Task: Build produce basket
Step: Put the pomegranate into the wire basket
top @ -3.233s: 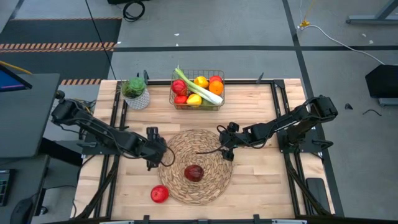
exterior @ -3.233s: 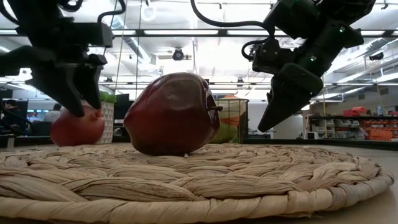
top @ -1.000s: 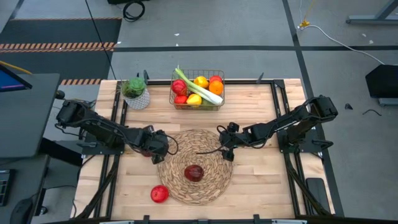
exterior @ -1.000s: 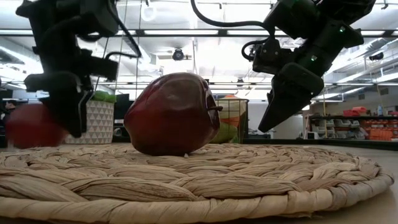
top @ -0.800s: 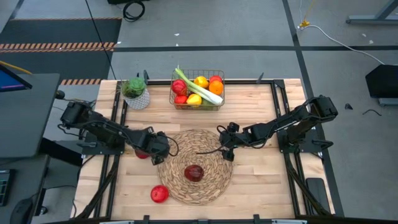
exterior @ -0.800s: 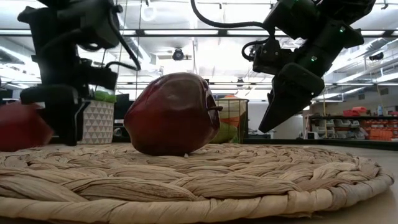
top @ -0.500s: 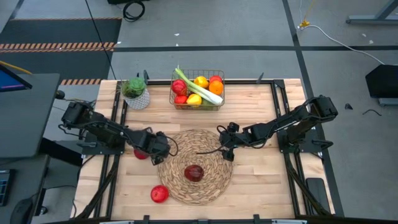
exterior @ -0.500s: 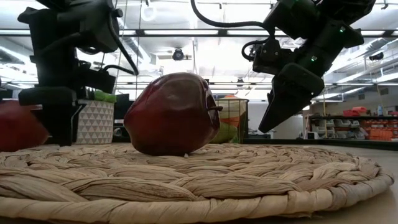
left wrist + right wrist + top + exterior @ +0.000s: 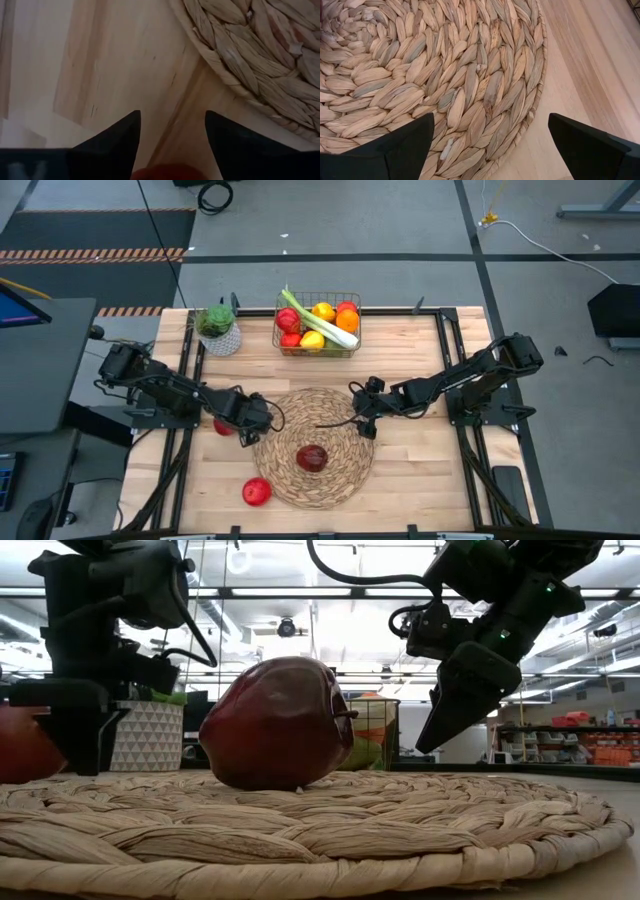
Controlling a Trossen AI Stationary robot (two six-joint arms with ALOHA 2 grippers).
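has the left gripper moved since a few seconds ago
Yes. In the low view the left gripper, beside a red apple, has moved down by the straw mat's left edge.

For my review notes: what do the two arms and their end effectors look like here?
Both arms are black, jointed, with black cables looping along them. The left end effector and right end effector each end in two dark, tapering fingers. In the low view, the right arm's wrist housing is blocky, with small green lights.

Left gripper (image 9: 247, 418): low by table's left side; fingers part open next to something red
Right gripper (image 9: 364, 420): raised; fingers spread wide; empty
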